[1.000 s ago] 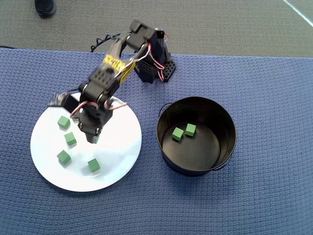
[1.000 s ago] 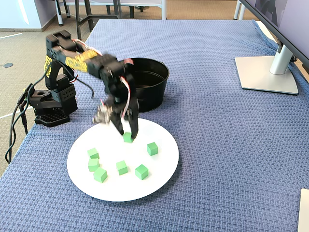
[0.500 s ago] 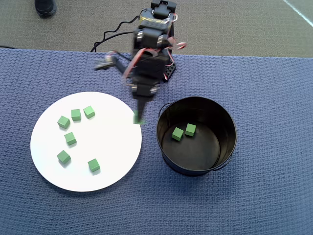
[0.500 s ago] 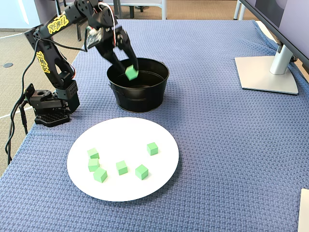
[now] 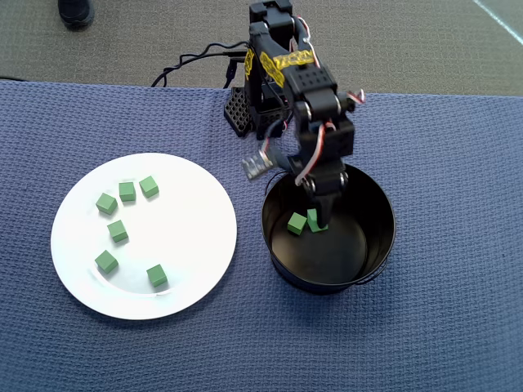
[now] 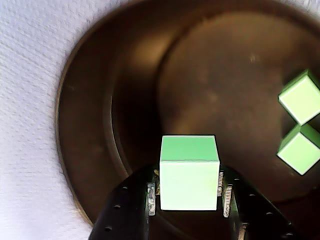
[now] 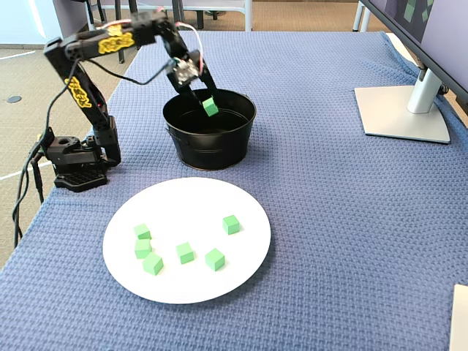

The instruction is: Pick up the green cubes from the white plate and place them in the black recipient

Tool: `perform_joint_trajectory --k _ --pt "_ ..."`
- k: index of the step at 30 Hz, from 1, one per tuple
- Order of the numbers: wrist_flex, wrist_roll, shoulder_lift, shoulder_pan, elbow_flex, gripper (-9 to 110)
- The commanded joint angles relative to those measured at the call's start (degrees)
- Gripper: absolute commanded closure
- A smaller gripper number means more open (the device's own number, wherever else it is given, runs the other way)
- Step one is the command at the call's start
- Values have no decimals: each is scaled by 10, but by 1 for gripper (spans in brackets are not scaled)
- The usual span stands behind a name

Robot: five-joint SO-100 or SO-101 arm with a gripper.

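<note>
Blue woven tablecloth [image 7: 344, 219], monitor stand [image 7: 402, 110], grey carpet floor [image 5: 392, 41].

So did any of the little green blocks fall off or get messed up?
No, nothing looks wrong. Six green cubes sit on the white plate, two lie inside the black pot, and the gripper holds one more over the pot. None are on the blue cloth.

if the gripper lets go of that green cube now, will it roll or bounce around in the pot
Probably not much. The held cube has flat faces and square edges, so it should settle rather than roll. It looks small and matte, likely light. It hangs over the black pot, whose tall walls should contain any hop.
</note>
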Motion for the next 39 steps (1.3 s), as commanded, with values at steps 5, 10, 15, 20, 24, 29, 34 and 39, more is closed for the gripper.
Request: perform_joint_trajectory --k 5,10,15,20,24,29,34,39 --pt "12 -13 8 -25 -17 70" --pt "60 -25 20 4 -76 73" --pt "144 -109 8 109 -200 77" --pt "91 -333 -37 276 -218 76" --pt "0 -490 -84 381 -204 75" --pt "-149 -673 -110 443 -103 73" --pt "-206 -773 -150 465 -73 74" --pt "-214 -799 -200 486 -93 74"
